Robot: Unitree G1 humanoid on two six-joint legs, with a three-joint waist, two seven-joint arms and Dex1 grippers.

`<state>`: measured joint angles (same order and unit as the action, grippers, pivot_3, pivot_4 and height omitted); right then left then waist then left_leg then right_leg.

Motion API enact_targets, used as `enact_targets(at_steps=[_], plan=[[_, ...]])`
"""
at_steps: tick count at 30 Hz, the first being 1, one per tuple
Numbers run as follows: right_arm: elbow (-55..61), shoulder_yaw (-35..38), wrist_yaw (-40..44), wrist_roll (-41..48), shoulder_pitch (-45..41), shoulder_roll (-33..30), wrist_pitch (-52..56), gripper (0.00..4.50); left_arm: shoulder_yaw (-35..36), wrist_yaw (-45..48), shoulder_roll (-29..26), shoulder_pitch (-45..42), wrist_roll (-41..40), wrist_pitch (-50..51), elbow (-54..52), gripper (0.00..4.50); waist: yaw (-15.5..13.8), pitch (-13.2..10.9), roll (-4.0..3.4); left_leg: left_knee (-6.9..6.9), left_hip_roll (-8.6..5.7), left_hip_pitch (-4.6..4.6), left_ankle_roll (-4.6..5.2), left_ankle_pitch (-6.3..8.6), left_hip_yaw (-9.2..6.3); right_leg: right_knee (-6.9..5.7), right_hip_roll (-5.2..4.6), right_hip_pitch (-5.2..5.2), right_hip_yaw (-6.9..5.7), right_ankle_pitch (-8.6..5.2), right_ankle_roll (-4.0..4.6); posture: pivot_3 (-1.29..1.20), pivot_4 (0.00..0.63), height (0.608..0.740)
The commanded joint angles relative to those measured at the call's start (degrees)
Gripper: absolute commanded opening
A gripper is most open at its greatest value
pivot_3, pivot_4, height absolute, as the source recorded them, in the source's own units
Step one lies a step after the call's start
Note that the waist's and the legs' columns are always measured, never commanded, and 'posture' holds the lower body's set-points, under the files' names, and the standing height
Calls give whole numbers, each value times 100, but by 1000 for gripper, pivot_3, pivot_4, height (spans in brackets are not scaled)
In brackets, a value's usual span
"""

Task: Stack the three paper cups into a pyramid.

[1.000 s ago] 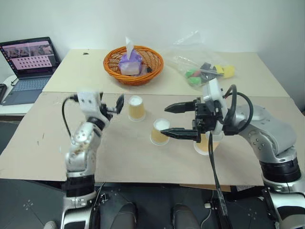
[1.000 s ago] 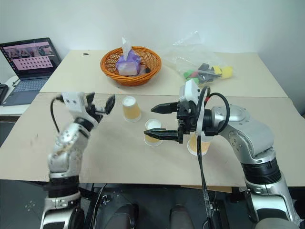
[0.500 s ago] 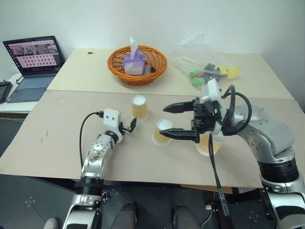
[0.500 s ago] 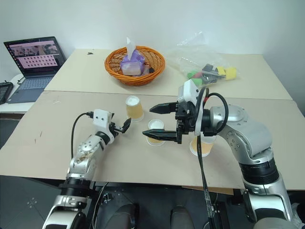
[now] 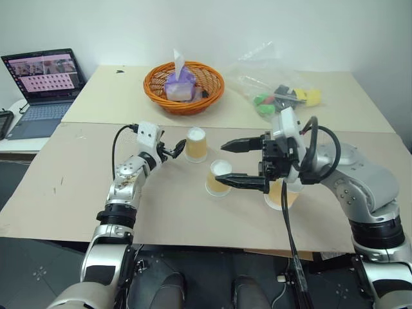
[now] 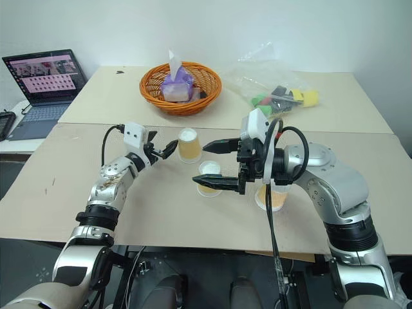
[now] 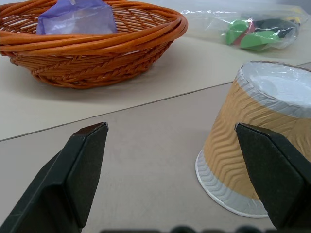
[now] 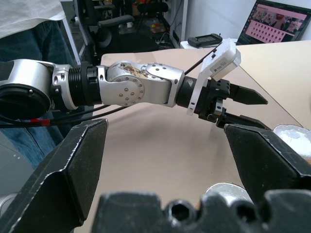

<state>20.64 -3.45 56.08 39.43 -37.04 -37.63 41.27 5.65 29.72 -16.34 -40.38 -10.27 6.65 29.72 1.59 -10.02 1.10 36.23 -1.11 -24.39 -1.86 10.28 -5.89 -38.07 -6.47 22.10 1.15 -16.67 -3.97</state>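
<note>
A: How are the left jaws standing?
B: The left gripper (image 5: 175,149) is holding its jaws spread, gripping nothing, just beside the first cup (image 5: 196,143), which is standing upside down, white base up, near the middle of the desk (image 5: 77,187). In the left wrist view that cup (image 7: 257,150) is sitting close by one finger, not between the two.

A: And the right one?
B: The right gripper (image 5: 237,163) is also holding its jaws wide apart, hovering above the desk, with the second cup (image 5: 217,177), also upside down, lying partly behind the lower finger. The third cup (image 5: 281,194) is sitting behind the right wrist, toward the desk's near edge.

A: Anything else on the desk?
B: An orange basket (image 5: 184,87) is resting by the far edge, a clear bag (image 5: 273,90) toward the far right corner, and a laptop (image 5: 40,90) is lying off the far left corner.
</note>
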Motion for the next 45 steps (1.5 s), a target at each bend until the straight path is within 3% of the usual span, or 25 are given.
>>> enact_targets(at_steps=[1, 6, 9, 12, 16, 20, 26, 45], plan=[[251, 211, -60, 79, 30, -80, -12, 4500, 66, 263, -258, 419, -268, 399, -1094, 4468, 47, 0, 0, 0, 0, 0, 0, 0, 0, 0, 0, 1, 0, 0, 0, 0, 150, 740], [332, 266, -96, 124, 117, -140, 31, 4500, 193, 581, -677, 1013, -686, 1179, -2156, 4468, 95, 0, -1, -3, 4, 3, -1, 0, -3, -5, 2, 4, 1, 0, 0, 0, 150, 740], [346, 281, -121, 149, 154, -142, 22, 4500, 166, 939, -972, 1079, -816, 1363, -2159, 4468, 89, 0, -1, -3, 3, 5, 0, 0, -3, -6, 2, 1, 1, 0, 0, 0, 150, 740], [355, 274, -165, 159, 146, -108, 16, 4500, 79, 1176, -1088, 818, -760, 1193, -1682, 4468, 78, 0, -1, -4, 3, 6, 0, 0, -2, -5, 2, 0, 1, 0, 0, 0, 150, 740], [339, 276, -188, 161, 134, -87, 5, 4500, 25, 2381, -1039, 341, -1176, 1041, -887, 4468, 51, 0, 0, -2, 1, 0, 0, 0, -2, 0, 0, -2, -2, 0, 0, 0, 150, 740], [351, 335, -200, 186, 161, -111, 12, 4500, -164, 3002, -1113, -251, -899, 562, 203, 4468, 69, 0, 0, -2, 2, 0, 0, 0, -2, 0, 2, 1, -3, 0, 0, 0, 150, 740], [414, 401, -258, 197, 204, -97, 8, 4500, -225, 3057, -1090, -886, -533, -89, 1359, 4468, 111, 0, 0, -3, 3, 1, 0, 0, -2, -3, 2, 4, -3, 0, 0, 0, 150, 740], [495, 481, -374, 292, 224, -139, -69, 4500, -383, 3180, -445, -2195, 142, -1250, 3263, 4468, 96, -1, 1, 0, 1, -3, 0, 0, -2, -5, 2, 3, -6, -1, -1, 0, 150, 740]])
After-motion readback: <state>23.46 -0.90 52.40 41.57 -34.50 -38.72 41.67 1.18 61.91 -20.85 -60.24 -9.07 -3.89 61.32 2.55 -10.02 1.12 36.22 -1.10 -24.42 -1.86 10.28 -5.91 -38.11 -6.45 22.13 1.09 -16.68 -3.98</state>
